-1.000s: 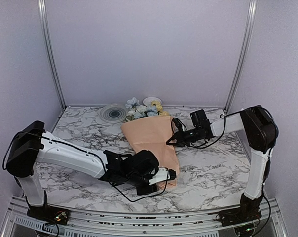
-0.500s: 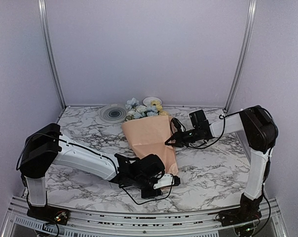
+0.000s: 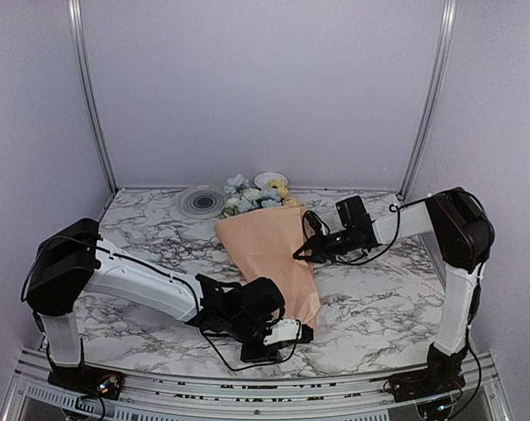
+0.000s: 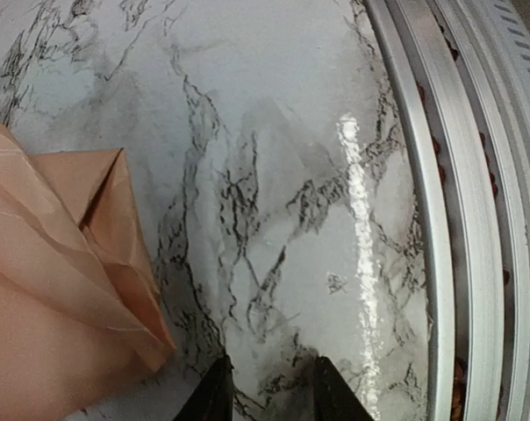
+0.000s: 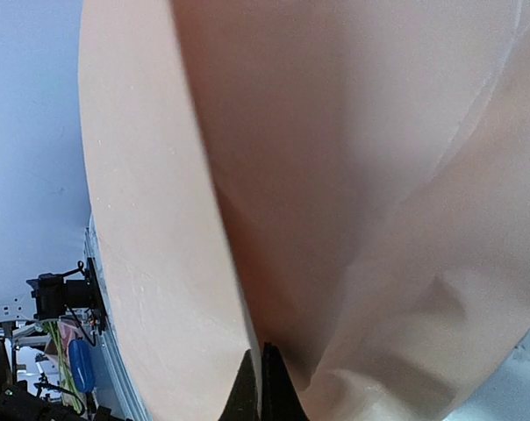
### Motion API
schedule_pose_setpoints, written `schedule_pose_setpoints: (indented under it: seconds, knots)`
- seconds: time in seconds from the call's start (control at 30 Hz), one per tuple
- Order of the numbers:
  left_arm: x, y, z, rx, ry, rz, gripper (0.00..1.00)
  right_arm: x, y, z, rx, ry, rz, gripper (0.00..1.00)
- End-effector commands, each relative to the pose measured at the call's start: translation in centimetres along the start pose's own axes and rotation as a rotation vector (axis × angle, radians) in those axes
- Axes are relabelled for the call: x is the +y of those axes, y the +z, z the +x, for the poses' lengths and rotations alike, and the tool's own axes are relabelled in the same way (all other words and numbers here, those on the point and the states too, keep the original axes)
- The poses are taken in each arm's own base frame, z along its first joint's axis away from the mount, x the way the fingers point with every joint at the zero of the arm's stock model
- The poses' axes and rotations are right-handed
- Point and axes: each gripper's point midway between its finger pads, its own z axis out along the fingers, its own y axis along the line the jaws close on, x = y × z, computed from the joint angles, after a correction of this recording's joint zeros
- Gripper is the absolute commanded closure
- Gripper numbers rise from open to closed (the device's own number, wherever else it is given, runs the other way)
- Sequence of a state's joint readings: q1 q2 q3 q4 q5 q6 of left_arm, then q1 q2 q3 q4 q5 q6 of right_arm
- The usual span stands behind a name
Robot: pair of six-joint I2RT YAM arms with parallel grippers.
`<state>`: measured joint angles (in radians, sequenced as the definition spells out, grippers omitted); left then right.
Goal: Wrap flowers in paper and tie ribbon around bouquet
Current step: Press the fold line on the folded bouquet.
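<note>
Mid-table, the paper wraps the flowers, blooms at the far end. The right gripper pinches its right edge to pin the fold; the left gripper, jaws part-spread and empty, hovers by the near tip.

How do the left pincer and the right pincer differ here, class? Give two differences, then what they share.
The left pincer is open with nothing between its tips, while the right pincer is shut, pinching the paper. The left pincer hangs over bare table beside the paper's near tip, whereas the right pincer sits at the paper's right edge, farther back. Both have dark fingers and are close to the paper.
</note>
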<state>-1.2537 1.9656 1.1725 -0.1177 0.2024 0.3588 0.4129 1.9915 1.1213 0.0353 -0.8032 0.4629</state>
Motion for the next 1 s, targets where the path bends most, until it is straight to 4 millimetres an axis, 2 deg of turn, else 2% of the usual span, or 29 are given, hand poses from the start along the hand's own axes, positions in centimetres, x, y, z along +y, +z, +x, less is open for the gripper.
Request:
schedule_pose_setpoints:
  seconds: [0.0, 0.1, 0.17, 0.23, 0.3, 0.4, 0.47, 0.57, 0.77, 0.87, 0.97]
  knots:
    - [-3.6, -1.1, 3.7, 0.123, -0.016, 0.123, 0.69, 0.4, -0.2, -1.7, -0.045, -0.037, 0.007, 1.00]
    - [-2.9, -2.4, 2.1, 0.091, 0.010, 0.090, 0.69, 0.4, -0.2, -1.7, -0.044, -0.032, 0.007, 1.00]
    - [-1.7, -3.7, -0.2, 0.015, 0.014, 0.051, 0.69, 0.5, -0.2, -1.7, -0.046, -0.031, 0.005, 1.00]
    - [0.7, -4.8, -2.7, -0.071, -0.026, -0.015, 0.69, 0.5, -0.2, -1.7, -0.046, -0.030, 0.004, 1.00]
    - [3.7, -5.1, -4.3, -0.117, -0.095, -0.100, 0.74, 0.5, -0.1, -1.6, -0.044, -0.029, 0.004, 1.00]
    - [6.6, -3.9, -5.1, -0.101, -0.130, -0.199, 0.80, 0.6, -0.1, -1.5, -0.041, -0.029, 0.003, 1.00]
    - [7.5, -2.5, -4.7, -0.070, -0.142, -0.228, 0.81, 0.6, -0.1, -1.5, -0.043, -0.028, 0.003, 1.00]
    - [7.7, -0.7, -3.3, -0.007, -0.140, -0.238, 0.81, 0.6, -0.1, -1.5, -0.043, -0.029, 0.006, 1.00]
    - [5.5, 1.8, -1.6, 0.068, -0.083, -0.210, 0.77, 0.7, -0.1, -1.6, -0.048, -0.031, 0.004, 1.00]
    - [5.0, 2.6, -0.6, 0.104, -0.079, -0.207, 0.76, 0.9, -0.2, -1.6, -0.051, -0.033, 0.011, 1.00]
    - [4.8, 2.7, 0.3, 0.126, -0.083, -0.202, 0.76, 0.8, -0.7, -1.7, -0.055, -0.035, 0.054, 0.86]
